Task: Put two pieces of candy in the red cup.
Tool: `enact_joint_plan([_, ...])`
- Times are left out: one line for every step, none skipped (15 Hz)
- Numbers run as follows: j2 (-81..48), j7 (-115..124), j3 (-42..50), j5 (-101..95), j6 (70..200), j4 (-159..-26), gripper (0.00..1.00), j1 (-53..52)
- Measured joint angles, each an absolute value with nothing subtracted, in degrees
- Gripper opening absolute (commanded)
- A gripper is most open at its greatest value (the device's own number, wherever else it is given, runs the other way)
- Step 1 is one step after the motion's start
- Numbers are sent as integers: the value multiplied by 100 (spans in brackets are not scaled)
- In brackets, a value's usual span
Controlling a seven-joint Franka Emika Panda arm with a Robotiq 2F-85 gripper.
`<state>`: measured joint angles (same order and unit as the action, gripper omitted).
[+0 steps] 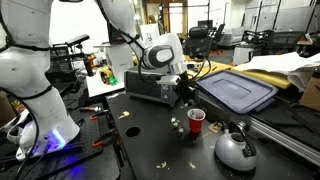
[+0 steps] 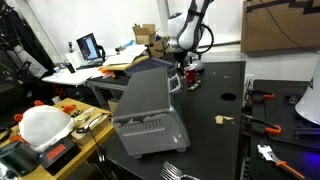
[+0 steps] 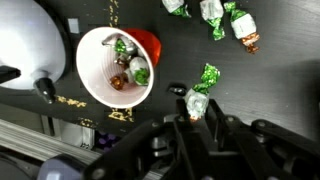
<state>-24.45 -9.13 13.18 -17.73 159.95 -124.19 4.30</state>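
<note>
Black table [image 1: 150, 140] carrying a silver kettle [image 3: 28, 45] just beside the red cup [image 3: 93, 62]. The gripper [image 3: 200, 122] is hovering near the cup, fingers nearly together. One candy [image 3: 199, 95] is sitting at their tips; it is pinched. Several candies [image 3: 128, 62] are lying inside the cup, and three more are lying loose on the table.

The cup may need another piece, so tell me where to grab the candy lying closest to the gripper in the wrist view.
The candy needs no new grab. It is already held in the gripper, and its twisted green end looks too thin to hold. Stay clear of the red cup beside it.
</note>
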Motion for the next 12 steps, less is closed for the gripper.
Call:
enact_joint_plan([-2441,-779,1435,-1899,15995,-12379,6,382])
enact_joint_plan([-2442,-630,1558,-2037,15995,-12337,6,334])
enact_joint_plan([-2443,-495,1678,-2169,15995,-12300,6,290])
enact_joint_plan([-2447,-352,1799,-2311,15995,-12267,6,244])
enact_joint_plan([-2453,-206,1910,-2444,15995,-12239,6,205])
enact_joint_plan([-2462,-76,2015,-2562,15995,-12210,6,165])
enact_joint_plan([-2475,59,2108,-2677,15995,-12181,6,132])
enact_joint_plan([-2492,166,2186,-2763,15995,-12153,6,106])
enact_joint_plan([-2514,261,2241,-2835,15995,-12122,6,92])
enact_joint_plan([-2539,315,2276,-2881,15995,-12096,6,91])
enact_joint_plan([-2561,383,2303,-2919,15995,-12080,6,87])
enact_joint_plan([-2574,424,2324,-2942,15995,-12075,6,74])
